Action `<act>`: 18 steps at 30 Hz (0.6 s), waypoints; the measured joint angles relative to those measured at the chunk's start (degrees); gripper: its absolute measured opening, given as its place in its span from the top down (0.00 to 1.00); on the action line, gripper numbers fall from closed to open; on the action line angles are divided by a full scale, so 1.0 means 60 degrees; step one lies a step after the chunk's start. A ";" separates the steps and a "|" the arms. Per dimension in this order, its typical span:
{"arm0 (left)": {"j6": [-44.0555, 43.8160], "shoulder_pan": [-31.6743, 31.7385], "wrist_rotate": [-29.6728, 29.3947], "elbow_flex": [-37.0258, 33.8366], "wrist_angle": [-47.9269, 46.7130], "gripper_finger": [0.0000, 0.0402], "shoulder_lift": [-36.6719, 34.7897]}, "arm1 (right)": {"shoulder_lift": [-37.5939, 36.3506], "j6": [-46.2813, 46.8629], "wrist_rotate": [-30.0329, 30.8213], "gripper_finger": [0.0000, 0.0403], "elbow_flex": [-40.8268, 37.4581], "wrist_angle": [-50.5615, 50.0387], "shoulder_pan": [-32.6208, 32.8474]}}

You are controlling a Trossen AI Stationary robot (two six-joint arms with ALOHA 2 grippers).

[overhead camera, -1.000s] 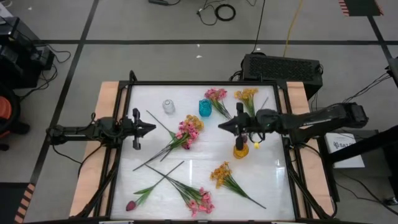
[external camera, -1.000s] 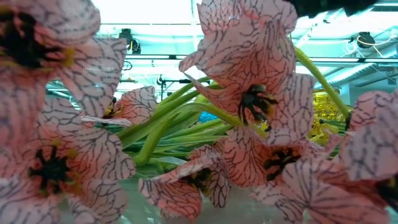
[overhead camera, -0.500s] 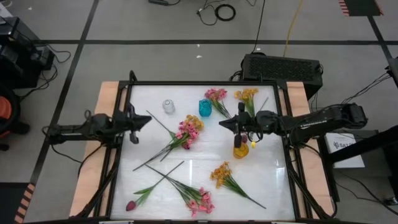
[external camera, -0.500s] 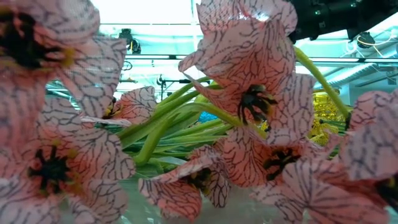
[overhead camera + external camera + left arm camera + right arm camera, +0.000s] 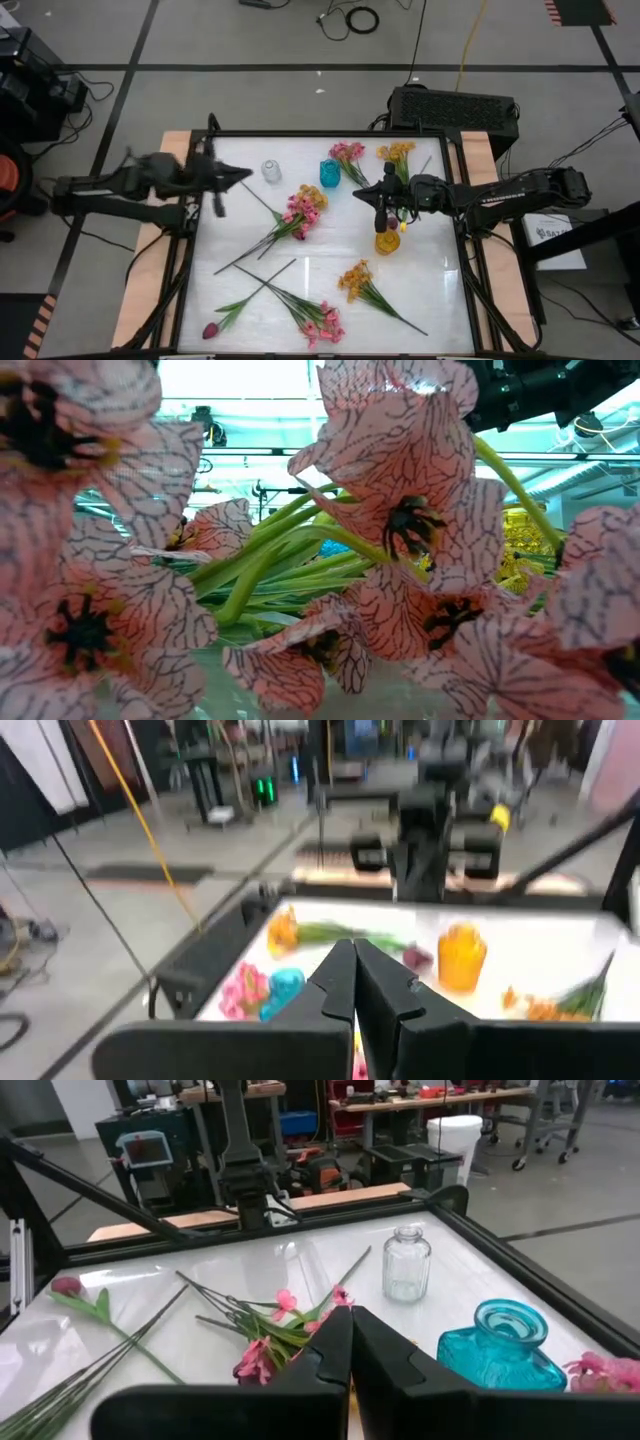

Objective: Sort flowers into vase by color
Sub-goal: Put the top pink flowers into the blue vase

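Flowers lie scattered on the white table (image 5: 430,300). A pink and yellow spray (image 5: 303,208) is in the middle. Pink (image 5: 347,155) and yellow (image 5: 397,153) sprays lie at the far edge, a yellow-orange spray (image 5: 356,281) and a pink one (image 5: 322,322) nearer. A magenta tulip (image 5: 211,330) is at the near left. Three vases stand upright: clear (image 5: 271,170), teal (image 5: 330,173) and yellow (image 5: 387,240). My left gripper (image 5: 246,176) hangs shut and bare above the table's left side. My right gripper (image 5: 356,197) is shut and bare, above and left of the yellow vase.
In the low view, pink blossoms (image 5: 400,530) close to the lens fill most of the picture, and a dark arm (image 5: 530,390) shows at the top right. A black frame (image 5: 320,134) runs around the table. A black box (image 5: 455,108) stands behind the far right corner.
My left gripper has risen well above the table and stays level over the left side. My right gripper has sunk a little near the yellow vase. No flower or vase has moved.
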 joint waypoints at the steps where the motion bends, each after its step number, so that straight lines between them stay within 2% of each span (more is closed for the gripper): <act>1: -0.0021 0.0000 0.0000 0.0002 0.0073 0.99 0.0324 | 0.0000 0.0080 0.0006 1.00 0.0000 -0.0024 0.0000; 5: -0.0843 -0.0002 0.0046 -0.0086 0.0453 0.98 0.1557 | 0.0000 0.0398 0.0010 1.00 0.0000 -0.0028 0.0000; 11: -0.1703 -0.0486 0.1110 -0.0137 0.1590 0.97 0.2887 | 0.0000 0.0748 0.0010 1.00 0.0000 -0.0036 0.0000; 18: -0.1667 -0.1411 0.0624 -0.0137 0.2146 0.97 0.3582 | 0.0000 0.0710 0.0318 1.00 0.0004 -0.0439 0.0004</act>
